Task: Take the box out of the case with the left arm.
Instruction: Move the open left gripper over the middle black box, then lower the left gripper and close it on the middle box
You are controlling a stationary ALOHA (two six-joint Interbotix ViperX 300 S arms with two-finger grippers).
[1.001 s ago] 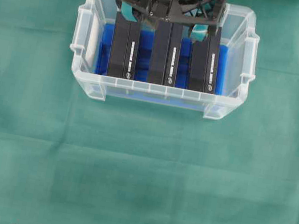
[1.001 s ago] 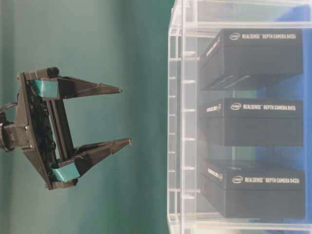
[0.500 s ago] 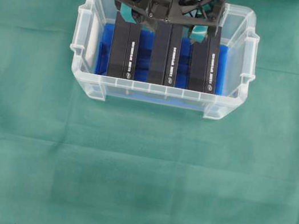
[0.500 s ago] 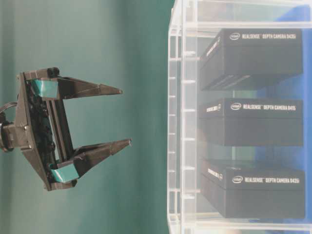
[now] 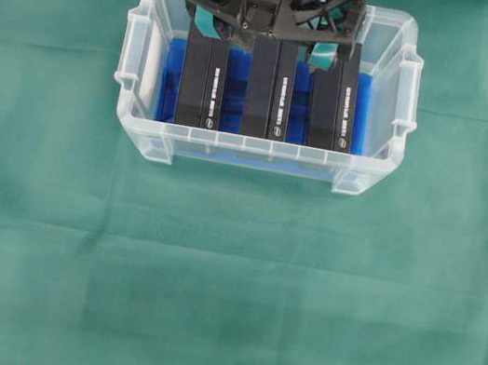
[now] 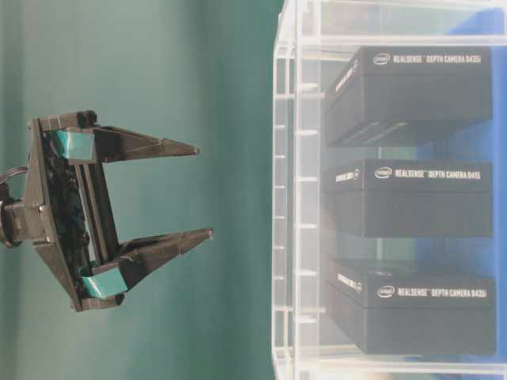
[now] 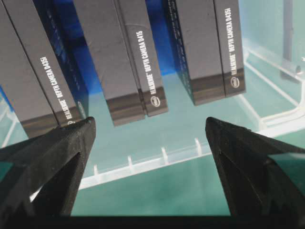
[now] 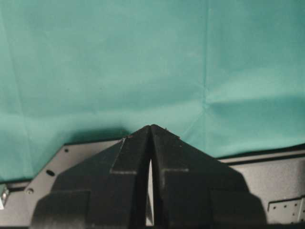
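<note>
Left gripper (image 7: 148,131) poised above the case (image 5: 139,131), jaws wide apart and empty.
Three boxes lie side by side inside; the middle box (image 7: 125,57) sits ahead between the fingertips, long axis running away from them. Right gripper (image 8: 150,130) closed, well apart.

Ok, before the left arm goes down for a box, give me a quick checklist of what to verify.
1. Left gripper open: ok, fingers spread wide.
2. Left gripper empty: ok, nothing between the fingertips.
3. Boxes reachable: ok, three black boxes stand side by side in the case, no lid on it.
4. Aim: cannot tell for sure; the middle box sits roughly between the fingers in the left wrist view.
5. Right gripper out of the way: ok, shut, over bare cloth.
6. Clearance from the case's far rim: cannot tell.
</note>
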